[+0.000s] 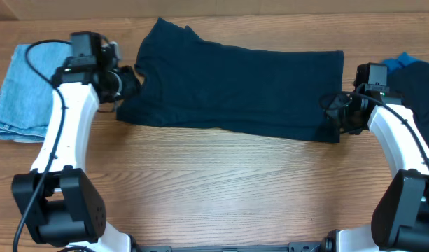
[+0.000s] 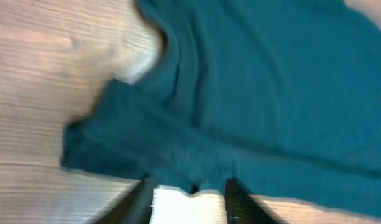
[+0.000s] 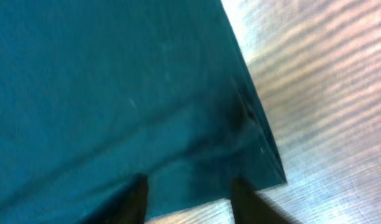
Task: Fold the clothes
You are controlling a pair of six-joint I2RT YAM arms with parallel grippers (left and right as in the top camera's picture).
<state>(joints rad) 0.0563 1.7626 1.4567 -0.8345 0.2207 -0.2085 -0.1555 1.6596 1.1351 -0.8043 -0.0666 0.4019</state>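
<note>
my left claw parted at the left edge of the dark navy clothes, my right claw parted over their right near corner, clothes lying flat across the far bench

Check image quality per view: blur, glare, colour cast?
Overhead: sharp, evenly lit, the clothes read near-black. Left wrist: blurred throughout, fabric tinted teal, table washed out at upper left. Right wrist: also soft, bright glare on the table at upper right.

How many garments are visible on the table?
3: the dark navy garment mid-table, light blue denim far left, dark cloth at the right edge, cropped; it may hide more.
</note>
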